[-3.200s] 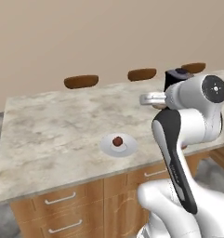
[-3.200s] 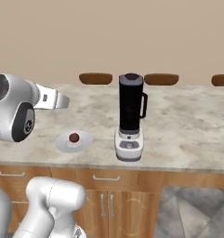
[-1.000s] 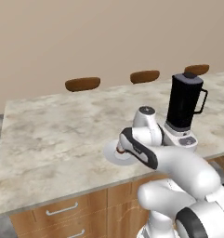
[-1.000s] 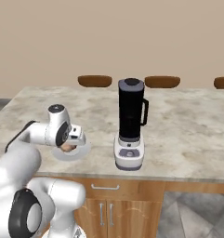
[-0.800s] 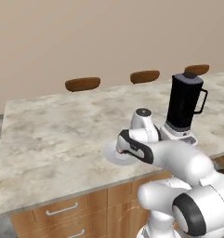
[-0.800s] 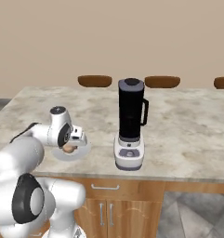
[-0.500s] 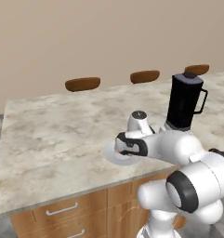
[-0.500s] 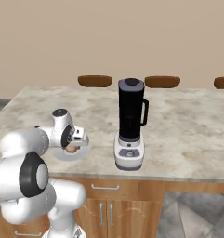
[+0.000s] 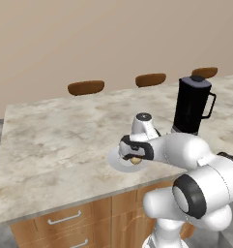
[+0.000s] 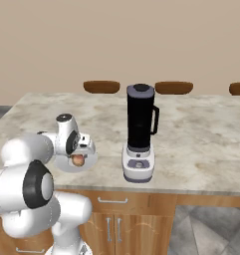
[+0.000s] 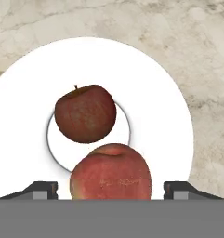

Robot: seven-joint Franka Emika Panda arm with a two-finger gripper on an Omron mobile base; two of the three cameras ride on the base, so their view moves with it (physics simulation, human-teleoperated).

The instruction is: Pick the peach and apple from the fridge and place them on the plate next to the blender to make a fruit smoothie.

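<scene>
Left base view: white arm w/ dark joints bends low over marble counter (image 9: pixel 55 140), two-finger gripper (image 9: pixel 135 159) right above small round white plate (image 9: pixel 116 160); bit of orange-pink peach (image 9: pixel 136 160) under the hand. Black jug-shaped blender (image 9: pixel 193 104) stands near, on arm's far side.

Right base view: gripper (image 10: pixel 79 158) over plate (image 10: pixel 61 164), peach (image 10: pixel 78 160) below it, blender (image 10: pixel 140 130) just beside.

Hand view: dark red round apple (image 11: pixel 85 113) on plate (image 11: pixel 150 93) centre. Peach (image 11: pixel 110 172) in front, close to apple, betw. finger tips (image 11: pixel 41 189); tips stand wide, clear of peach – hand open, holding nothing.
</scene>
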